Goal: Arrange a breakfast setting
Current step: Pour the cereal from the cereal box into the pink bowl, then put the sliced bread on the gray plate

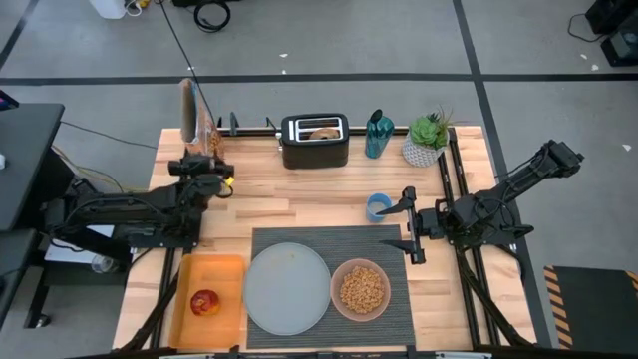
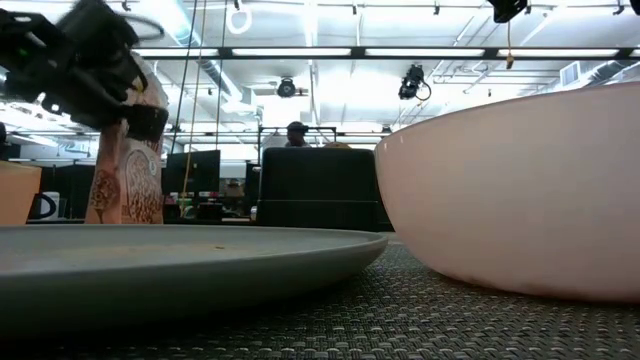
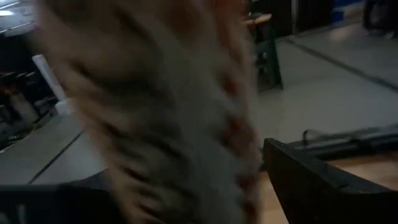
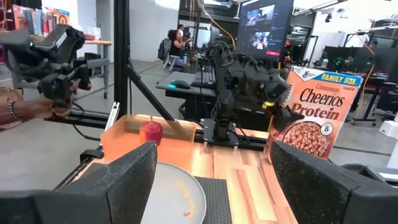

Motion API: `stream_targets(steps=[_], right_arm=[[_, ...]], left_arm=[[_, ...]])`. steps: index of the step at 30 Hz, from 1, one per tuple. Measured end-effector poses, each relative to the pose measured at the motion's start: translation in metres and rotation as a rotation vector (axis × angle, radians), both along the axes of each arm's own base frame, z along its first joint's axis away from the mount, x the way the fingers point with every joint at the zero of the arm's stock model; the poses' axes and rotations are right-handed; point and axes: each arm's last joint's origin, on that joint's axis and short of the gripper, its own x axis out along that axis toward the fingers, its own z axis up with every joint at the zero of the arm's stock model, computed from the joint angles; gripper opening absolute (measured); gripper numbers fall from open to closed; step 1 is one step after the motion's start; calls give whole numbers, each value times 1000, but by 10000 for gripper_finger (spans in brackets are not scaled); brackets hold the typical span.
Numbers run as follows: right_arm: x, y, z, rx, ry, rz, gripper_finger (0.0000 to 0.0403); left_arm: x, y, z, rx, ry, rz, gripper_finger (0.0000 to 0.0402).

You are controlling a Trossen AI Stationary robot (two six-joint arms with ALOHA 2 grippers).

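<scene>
The cereal box (image 1: 191, 118) stands upright at the table's far left, and also shows in the right wrist view (image 4: 314, 112). My left gripper (image 1: 207, 166) is open at the box's near edge, a finger (image 3: 311, 180) on either side; I cannot tell whether it touches. My right gripper (image 1: 411, 224) is open and empty over the placemat's (image 1: 399, 244) right end. The grey plate (image 1: 287, 289) and the pink bowl (image 1: 361, 289) of tan cereal rest on the placemat. The red apple (image 1: 205, 302) lies on the orange tray (image 1: 227, 274). A bagel (image 1: 324, 132) sits in the toaster (image 1: 315, 140). A dark spoon stands in the teal container by the toaster.
A blue cup (image 1: 377, 206) stands just beyond the placemat near my right gripper. A teal container (image 1: 376, 135) and a potted plant (image 1: 427, 140) stand at the far edge, right of the toaster. A person's hand (image 4: 31, 109) shows beyond the table's left side.
</scene>
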Motion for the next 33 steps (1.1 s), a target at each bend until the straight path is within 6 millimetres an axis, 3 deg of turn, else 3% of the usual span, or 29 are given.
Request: stream_targets(steps=[7,16,21,33], right_arm=[[0,0,1,18,-4,1,321],[0,0,1,22,-4,-4,321],[0,0,1,28,-3,-7,321],[0,0,0,29,-3,-8,321]], left_arm=[[-5,-4,40,90,-43,-39,277],[-27,-17,90,234,-127,-124,277],[-34,-25,117,262,-89,-182,277],[-50,-42,209,264,-125,-460,277]])
